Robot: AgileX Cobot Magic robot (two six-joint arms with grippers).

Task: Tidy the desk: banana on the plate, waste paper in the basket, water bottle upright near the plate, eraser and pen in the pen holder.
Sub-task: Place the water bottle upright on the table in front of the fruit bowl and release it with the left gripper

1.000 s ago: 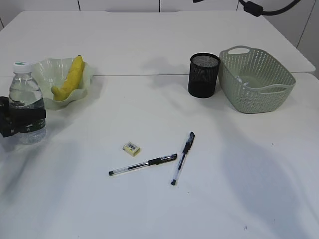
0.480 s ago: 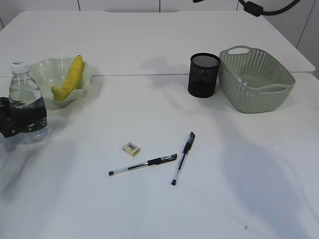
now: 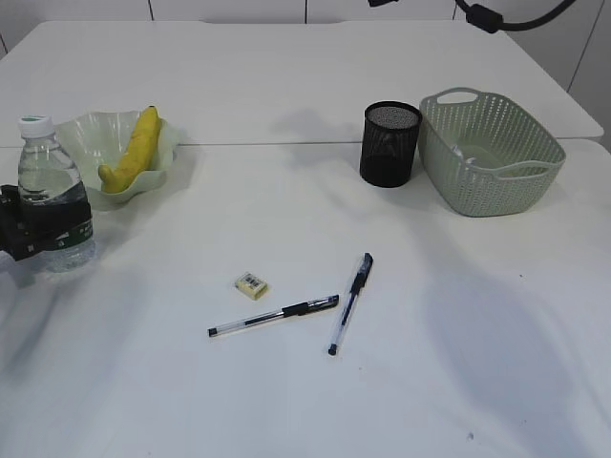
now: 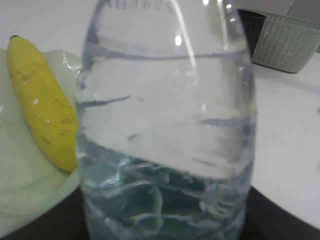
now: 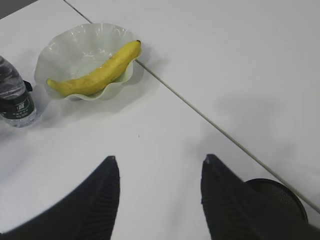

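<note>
Far left, ext. view: L gripper [image 3: 21, 234] clamped round lower body of water bottle [image 3: 52, 196], jaws about half apart w/ bottle between them. Bottle upright, cap on, on table [image 3: 286, 401] just beside plate [image 3: 91, 134], on its near-left side. L wrist view: bottle [image 4: 165, 125] fills frame, water inside, label band low.

Plate: pale green, wavy rim. Banana [image 3: 134, 151] lies in it, tip over the back rim. R wrist view shows same: banana [image 5: 97, 74] diagonal across plate [image 5: 70, 45], bottle [image 5: 15, 97] at left edge.

Centre, near side: eraser [image 3: 251, 284], small, yellowish, flat on table. Just right of it two pens, both flat: pen 1 [image 3: 274, 317] nearly horizontal, cap end right; pen 2 [image 3: 350, 302] steep diagonal, cap end up. Cap of pen 1 close to barrel of pen 2; touching or not, can't tell.

Right, far side: pen holder [image 3: 390, 143], black mesh, upright. Just beside it, basket [image 3: 492, 153], grey-green, perforated; something pale inside, too unclear to name.

R gripper [image 5: 157, 165]: seen only in its wrist view, fingers [image 5: 102, 190] spread roughly halfway, nothing between them, above table near holder rim [image 5: 280, 197].
</note>
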